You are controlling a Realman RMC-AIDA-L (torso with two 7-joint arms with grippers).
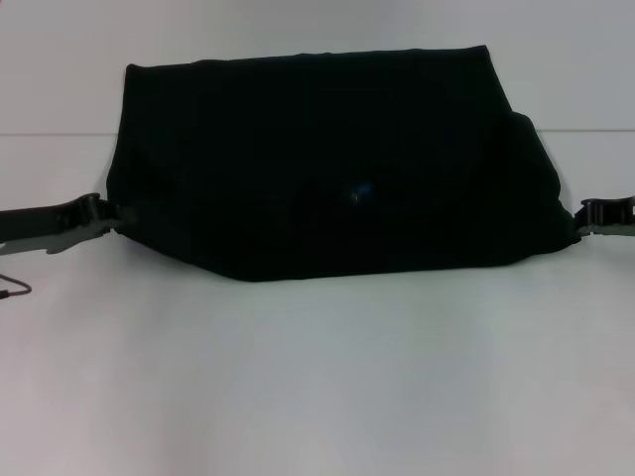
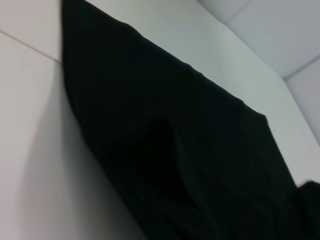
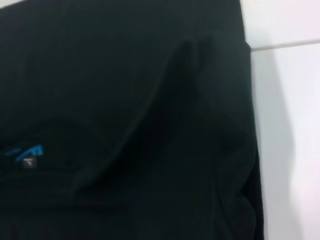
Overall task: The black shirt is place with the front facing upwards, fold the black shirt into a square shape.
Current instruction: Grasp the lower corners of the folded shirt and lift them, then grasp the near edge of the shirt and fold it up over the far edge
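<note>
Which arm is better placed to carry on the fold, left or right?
Neither alone: the left gripper is at the black shirt's left edge and the right gripper at its right edge, at matching height. Likely both move together.

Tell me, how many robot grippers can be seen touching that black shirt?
2: the left gripper at the black shirt's left edge, the right gripper at its right edge.

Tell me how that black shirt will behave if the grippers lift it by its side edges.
The black shirt will probably sag in the middle: it shows soft folds and creases. It likely drapes rather than holds shape. The left gripper and right gripper sit at its opposite edges, so it may slide on the smooth table.
</note>
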